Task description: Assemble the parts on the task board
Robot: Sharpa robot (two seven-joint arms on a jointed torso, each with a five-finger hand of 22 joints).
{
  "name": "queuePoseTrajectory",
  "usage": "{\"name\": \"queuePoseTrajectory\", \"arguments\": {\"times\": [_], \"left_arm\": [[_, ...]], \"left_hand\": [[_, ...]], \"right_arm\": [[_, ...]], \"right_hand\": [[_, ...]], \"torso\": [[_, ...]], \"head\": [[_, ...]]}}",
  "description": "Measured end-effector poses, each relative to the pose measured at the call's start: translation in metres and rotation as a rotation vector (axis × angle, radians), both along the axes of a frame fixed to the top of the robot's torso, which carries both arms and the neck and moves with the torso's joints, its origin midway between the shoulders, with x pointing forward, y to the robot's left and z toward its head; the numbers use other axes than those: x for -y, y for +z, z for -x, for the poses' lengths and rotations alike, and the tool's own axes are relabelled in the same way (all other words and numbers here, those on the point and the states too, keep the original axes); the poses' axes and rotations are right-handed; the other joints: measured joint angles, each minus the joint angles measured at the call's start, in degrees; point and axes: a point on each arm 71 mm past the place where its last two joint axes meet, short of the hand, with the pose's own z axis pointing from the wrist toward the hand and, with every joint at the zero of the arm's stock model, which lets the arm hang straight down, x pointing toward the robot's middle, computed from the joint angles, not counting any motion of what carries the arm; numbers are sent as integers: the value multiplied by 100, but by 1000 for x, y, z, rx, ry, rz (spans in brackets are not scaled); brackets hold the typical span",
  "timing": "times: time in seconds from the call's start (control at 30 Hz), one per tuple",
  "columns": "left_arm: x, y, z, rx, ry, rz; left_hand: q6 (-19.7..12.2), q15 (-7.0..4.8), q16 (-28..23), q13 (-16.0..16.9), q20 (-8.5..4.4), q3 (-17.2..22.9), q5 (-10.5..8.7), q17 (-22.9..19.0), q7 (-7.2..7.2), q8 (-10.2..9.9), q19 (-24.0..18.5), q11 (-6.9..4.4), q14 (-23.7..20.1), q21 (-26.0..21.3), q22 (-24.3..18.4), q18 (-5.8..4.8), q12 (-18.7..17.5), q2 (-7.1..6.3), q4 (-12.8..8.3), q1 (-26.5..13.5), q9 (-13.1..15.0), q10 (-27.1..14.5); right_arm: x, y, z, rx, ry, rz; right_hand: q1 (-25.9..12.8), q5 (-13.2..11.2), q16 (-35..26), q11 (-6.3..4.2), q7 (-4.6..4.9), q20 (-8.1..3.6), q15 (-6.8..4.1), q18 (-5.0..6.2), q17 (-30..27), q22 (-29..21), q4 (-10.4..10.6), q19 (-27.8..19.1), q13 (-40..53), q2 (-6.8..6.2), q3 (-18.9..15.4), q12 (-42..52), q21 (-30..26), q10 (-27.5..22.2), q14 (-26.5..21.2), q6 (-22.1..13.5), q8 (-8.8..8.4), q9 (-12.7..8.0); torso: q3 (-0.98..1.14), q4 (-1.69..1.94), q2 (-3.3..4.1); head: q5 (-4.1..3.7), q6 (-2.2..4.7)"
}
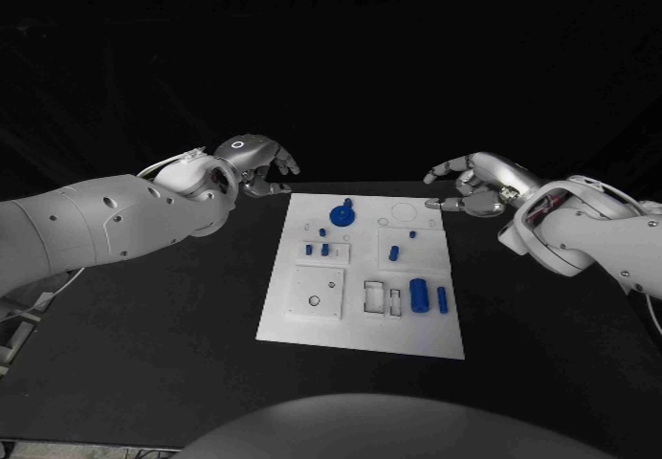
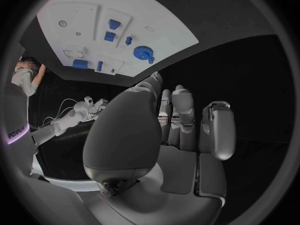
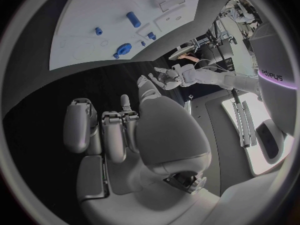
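The white task board lies in the middle of the black table. A blue gear sits near its far edge, with small blue pegs in front of it. A thick blue cylinder and a slim one lie toward the near right. My left hand hovers beyond the board's far left corner, fingers loosely extended and holding nothing. My right hand hovers off the far right corner, equally bare. The left wrist view shows my left hand, the board and the gear; the right wrist view shows my right hand and the gear.
Bare black tabletop surrounds the board on all sides. A square recessed plate and rectangular slots occupy the board's near half. Both white forearms reach in over the table's far corners.
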Motion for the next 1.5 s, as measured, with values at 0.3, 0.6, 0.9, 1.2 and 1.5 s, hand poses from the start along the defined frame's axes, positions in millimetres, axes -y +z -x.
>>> {"name": "queuePoseTrajectory", "arguments": {"times": [0.3, 0.6, 0.9, 1.2, 1.5], "left_arm": [[5, -9, 11, -16, -23, 148], [8, -8, 20, 2, -58, 224], [6, -9, 24, 2, -65, 258], [6, -9, 30, -8, -77, 277], [7, -9, 31, -14, -79, 281]], "left_hand": [[331, 22, 331, 57, 0, 8, 206, 489, 102, 87, 0, 152, 207, 22, 0, 0, 185, 106, -8, -52, 18, 112], [371, 42, 437, 16, 0, 80, 329, 646, 142, 87, 0, 173, 267, 73, 0, 0, 185, 148, -1, -10, 2, 133], [390, 43, 489, 4, 0, 96, 356, 742, 162, 87, 0, 173, 307, 96, 0, 0, 185, 148, -17, -10, -4, 133], [411, 43, 489, -7, 0, 112, 395, 750, 183, 87, 0, 173, 307, 96, 0, 0, 185, 150, -1, -8, -3, 132], [453, 43, 489, -41, 21, 214, 395, 733, 224, 64, -21, 164, 307, 96, 0, 0, 185, 168, -41, 137, -10, 184]], "right_arm": [[-8, -16, -16, -12, -4, 146], [-15, -26, -19, -34, -2, 225], [-25, -44, -17, -52, 35, 351], [-27, -64, -12, -76, 55, 413], [-30, -70, -11, -72, 64, 425]], "right_hand": [[162, 283, -290, -37, -5, -8, 1, 76, 0, -1, -50, -241, 41, -86, 366, -56, -400, -88, 0, -31, -89, -338], [458, 86, -1612, 413, -6, 201, 328, 358, -2, -2, 89, -1358, -2963, -306, 1143, -5811, -2178, -3988, -658, 323, -103, -637], [-92, -322, -1210, 510, -111, 307, 311, 290, 5, -2, 114, -590, -4035, -723, 1018, -6763, -1246, -4421, -374, 172, -288, -913], [-144, 500, -1156, 479, -131, 282, 313, 290, 4, -2, -50, -565, -4258, -734, 1069, -6803, -1209, -4272, -376, 341, -238, -925], [-112, 1614, -1046, 474, -142, 244, 282, 295, 3, -3, -249, -486, -4415, -766, 1553, -6633, -1107, -3857, -345, 473, -176, -823]], "torso": [[-30, 33, 4], [-24, 35, -1], [-23, 34, -3], [-21, 35, 9], [-21, 31, 8]], "head": [[-103, 0], [-129, 0], [-165, 0], [-133, 0], [-123, 0]]}}
